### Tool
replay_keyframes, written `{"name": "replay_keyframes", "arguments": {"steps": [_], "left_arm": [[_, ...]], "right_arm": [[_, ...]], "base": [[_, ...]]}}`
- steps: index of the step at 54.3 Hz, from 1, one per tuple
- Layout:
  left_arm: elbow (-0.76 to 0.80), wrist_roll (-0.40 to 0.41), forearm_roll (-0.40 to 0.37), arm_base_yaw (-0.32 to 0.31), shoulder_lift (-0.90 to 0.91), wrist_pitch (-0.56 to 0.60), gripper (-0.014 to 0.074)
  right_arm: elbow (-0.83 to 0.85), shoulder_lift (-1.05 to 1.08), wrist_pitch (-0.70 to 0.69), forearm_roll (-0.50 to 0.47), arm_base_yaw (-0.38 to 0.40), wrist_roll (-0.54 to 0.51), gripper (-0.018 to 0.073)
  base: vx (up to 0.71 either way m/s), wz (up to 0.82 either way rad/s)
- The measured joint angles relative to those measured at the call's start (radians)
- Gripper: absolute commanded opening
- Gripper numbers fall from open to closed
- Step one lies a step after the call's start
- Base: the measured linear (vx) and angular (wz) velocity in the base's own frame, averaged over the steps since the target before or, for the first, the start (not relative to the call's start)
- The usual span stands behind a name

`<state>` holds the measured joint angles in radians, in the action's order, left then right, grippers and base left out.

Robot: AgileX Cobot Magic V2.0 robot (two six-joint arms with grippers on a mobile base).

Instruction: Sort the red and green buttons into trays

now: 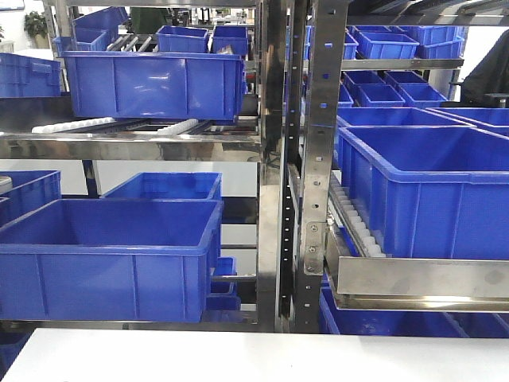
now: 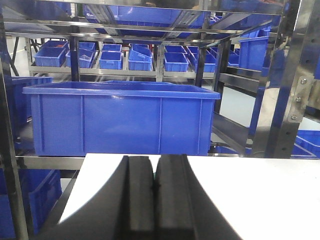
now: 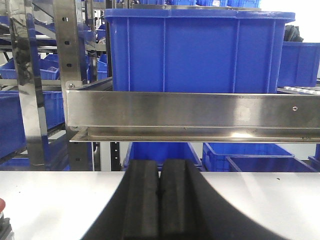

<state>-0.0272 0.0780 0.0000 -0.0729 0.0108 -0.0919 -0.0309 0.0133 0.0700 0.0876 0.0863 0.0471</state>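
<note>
Red-capped button on dark body, mostly cropped

I am looking at the matte black left gripper: its two flat, rectangular fingers are widening below into smoothly curved black shoulders. The matte black right gripper is showing the same build, its dull pads catching a faint grey sheen along their edges.

Bright, even light; glare streaks the steel rail.
</note>
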Motion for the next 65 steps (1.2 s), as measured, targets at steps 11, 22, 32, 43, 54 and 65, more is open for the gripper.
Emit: {"name": "replay_keyframes", "arguments": {"steps": [11,22,32,43,54,65], "left_arm": [[0.0,0.0,0.0,0.0,0.0,0.0,0.002],[0.0,0.0,0.0,0.0,0.0,0.0,0.002],[0.0,0.0,0.0,0.0,0.0,0.0,0.002],[0.0,0.0,0.0,0.0,0.0,0.0,0.002],[0.0,-0.001,0.0,0.0,0.0,0.019,0.002],[0.0,0.0,0.0,0.0,0.0,0.029,0.002]], "right_arm": [[0.0,0.0,0.0,0.0,0.0,0.0,-0.0009],[0.0,0.0,0.001,0.0,0.0,0.0,-0.0009],[0.0,0.0,0.001,0.0,0.0,0.0,-0.0009],[0.0,0.0,0.001,0.0,0.0,0.0,-0.0009],[0.0,0.0,-0.026,0.0,0.0,0.0,-0.0009],[0.0,0.0,-0.128,0.0,0.0,0.0,-0.0009]], "base": [[0.0,0.0],[0.0,0.0],[0.0,0.0],[0.0,0.0],[0.0,0.0],[0.0,0.0]]}}
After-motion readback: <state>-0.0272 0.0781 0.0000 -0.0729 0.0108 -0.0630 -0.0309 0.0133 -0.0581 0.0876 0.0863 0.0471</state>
